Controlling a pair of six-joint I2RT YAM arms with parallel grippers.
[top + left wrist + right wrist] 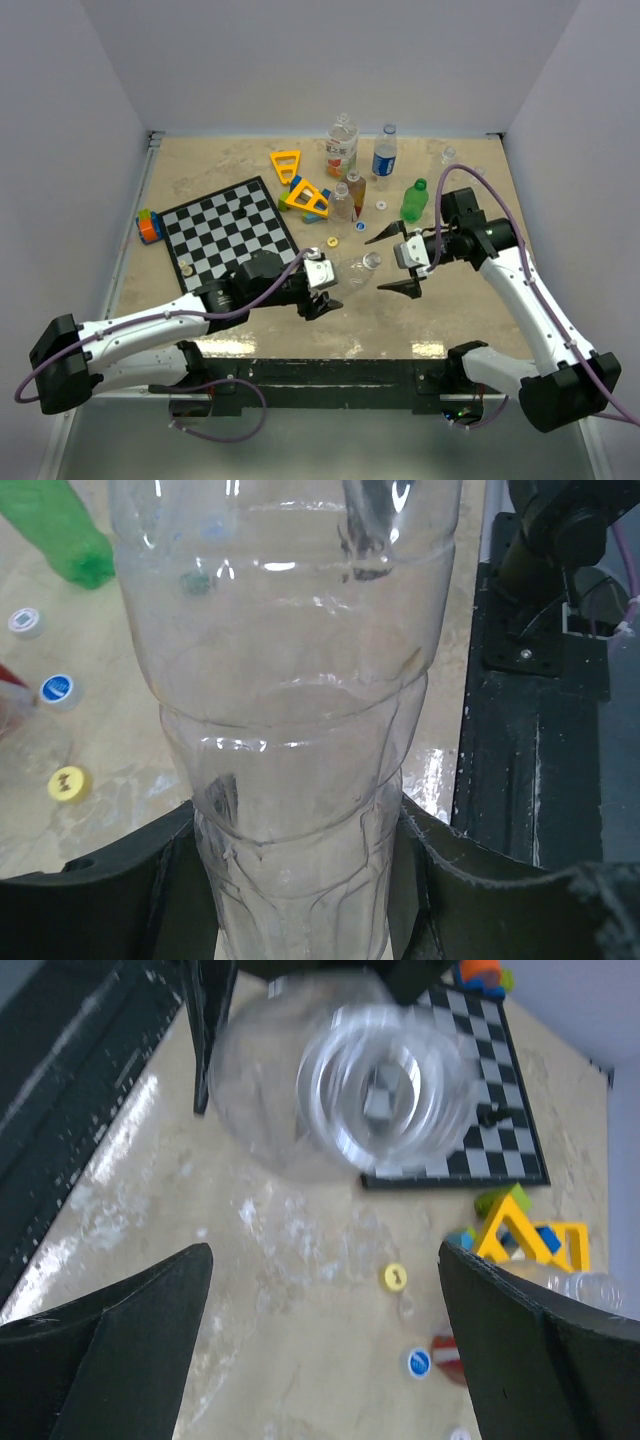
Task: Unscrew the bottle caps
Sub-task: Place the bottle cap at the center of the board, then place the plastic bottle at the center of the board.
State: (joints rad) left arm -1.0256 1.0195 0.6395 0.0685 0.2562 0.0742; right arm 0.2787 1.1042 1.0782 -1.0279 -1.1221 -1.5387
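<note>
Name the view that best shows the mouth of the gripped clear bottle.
Right wrist: it looks straight into the mouth of the clear bottle, though blurred. Top external shows the bottle small and side-on. Left wrist shows only its ribbed body; the mouth is out of frame.

Checkerboard mat point(232, 232) lies flat; yellow triangular frames point(286, 163) beyond it; multicoloured block point(149, 226) just beside.

Top camera: high, behind the arm bases, looking down and forward over the whole table point(450, 330). Left wrist: very close on the clear bottle point(290, 730), facing right. Right wrist: low and near, facing left into the bottle's mouth, toward the checkerboard point(480, 1110). All three views share the bottle and the yellow cap point(69, 783).
</note>
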